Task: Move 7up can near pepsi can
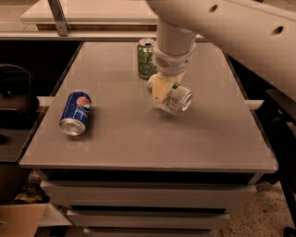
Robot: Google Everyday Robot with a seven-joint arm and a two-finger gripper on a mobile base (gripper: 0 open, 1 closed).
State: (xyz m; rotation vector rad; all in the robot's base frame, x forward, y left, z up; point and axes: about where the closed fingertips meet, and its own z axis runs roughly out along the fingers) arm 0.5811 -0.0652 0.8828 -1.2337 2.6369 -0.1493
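My gripper hangs from the white arm over the middle of the grey table. It is shut on the 7up can, a silver-white can held on its side just above the tabletop, shiny end toward the front right. The pepsi can, blue with a round logo, lies on its side near the table's left edge, silver end toward the front. The 7up can is well to the right of it, about a third of the table's width away.
A dark green can stands upright at the back of the table, just behind and left of the gripper. A white shelf with a metal post runs behind the table. Drawers sit below the front edge.
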